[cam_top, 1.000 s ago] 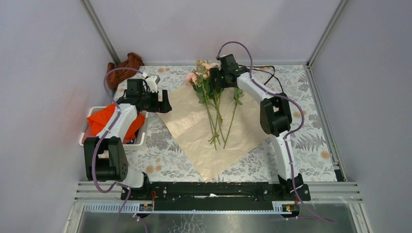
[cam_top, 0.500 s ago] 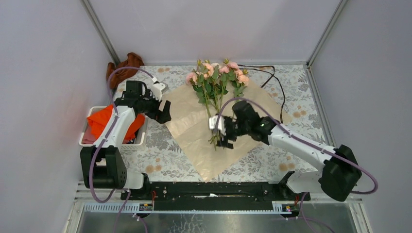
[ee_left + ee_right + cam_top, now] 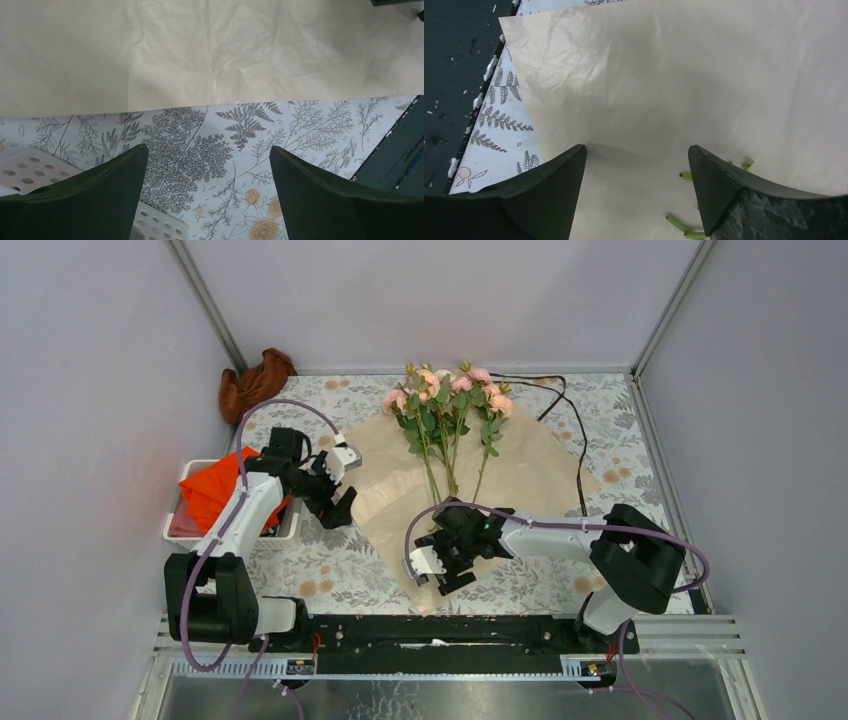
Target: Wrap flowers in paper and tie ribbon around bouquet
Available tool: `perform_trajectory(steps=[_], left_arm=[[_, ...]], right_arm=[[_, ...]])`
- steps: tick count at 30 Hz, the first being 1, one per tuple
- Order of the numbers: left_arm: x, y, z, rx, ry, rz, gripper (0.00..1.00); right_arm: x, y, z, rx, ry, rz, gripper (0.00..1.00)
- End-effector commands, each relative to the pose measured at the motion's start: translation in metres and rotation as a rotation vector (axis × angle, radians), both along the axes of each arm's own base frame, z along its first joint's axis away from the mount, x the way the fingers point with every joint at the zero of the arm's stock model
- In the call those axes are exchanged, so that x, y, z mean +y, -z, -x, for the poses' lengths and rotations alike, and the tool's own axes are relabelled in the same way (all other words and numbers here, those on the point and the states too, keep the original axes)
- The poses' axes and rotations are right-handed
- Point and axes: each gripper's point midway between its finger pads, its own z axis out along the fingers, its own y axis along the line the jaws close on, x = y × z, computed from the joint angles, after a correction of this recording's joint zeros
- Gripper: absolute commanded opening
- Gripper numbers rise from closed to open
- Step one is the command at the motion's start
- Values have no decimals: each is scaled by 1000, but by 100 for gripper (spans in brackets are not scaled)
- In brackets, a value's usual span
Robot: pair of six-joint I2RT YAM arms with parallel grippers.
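- The small bunch of pale pink blooms on long thin green stems (image 3: 445, 425) lay on the large, creased pale tan paper sheet (image 3: 520, 475). The blooms were at its far corner and the stems ran almost straight toward the near edge. Nothing was wrapped yet.
- The sheet sat as a diamond on the floral-patterned surface (image 3: 330, 560), one corner pointing at the arm bases.
- The right gripper (image 3: 440, 568) hovered over that near corner, just on the near side of the cut stem ends. Its fingers (image 3: 549, 190) were spread apart and grasped nothing, and the stems' long axis pointed nearly at it.
- The left gripper (image 3: 338, 508) hung just beside the sheet's left edge, over bare surface, its fingers released and empty.
- The right arm looked the better placed to lift the near corner over the stems.
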Motion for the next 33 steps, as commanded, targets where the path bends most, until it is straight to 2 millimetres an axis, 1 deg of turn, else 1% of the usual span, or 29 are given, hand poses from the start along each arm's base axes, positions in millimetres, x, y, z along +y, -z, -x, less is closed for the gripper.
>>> perform_trajectory(steps=[1, 4, 8, 10, 12, 15, 19, 20, 22, 26, 30, 31, 33], left_arm=[[-12, 2, 8, 9, 66, 20, 99], [-14, 4, 10, 13, 78, 15, 99], [-17, 9, 11, 27, 96, 10, 99], [-19, 11, 8, 34, 92, 11, 99], [-21, 13, 7, 42, 88, 15, 99], [-24, 14, 6, 53, 86, 19, 99], [-26, 12, 5, 52, 82, 12, 99], [-26, 12, 6, 50, 83, 9, 99], [-25, 12, 7, 46, 83, 6, 99], [-28, 12, 10, 49, 91, 14, 99], [-37, 10, 14, 56, 116, 40, 99], [-42, 9, 16, 60, 128, 47, 99], [-54, 8, 22, 66, 168, 65, 98]], right_arm=[[-4, 2, -4, -40, -43, 67, 83], [-14, -8, 12, 13, -70, 127, 83], [-13, -25, 29, 3, -84, 119, 86], [-16, -22, 36, 10, -87, 118, 87], [-18, -11, 36, 2, -79, 125, 87], [-16, 5, 23, -56, -55, 132, 87], [-8, 11, 8, -107, -29, 142, 82], [-6, 12, 5, -116, -21, 141, 79], [-5, 14, 1, -122, 12, 144, 68], [-6, 4, -8, -125, 89, 99, 34], [-6, -12, -14, -64, 161, 20, 8], [-5, -15, -15, -47, 176, 3, 5], [-3, -21, -19, -17, 202, -28, 2]])
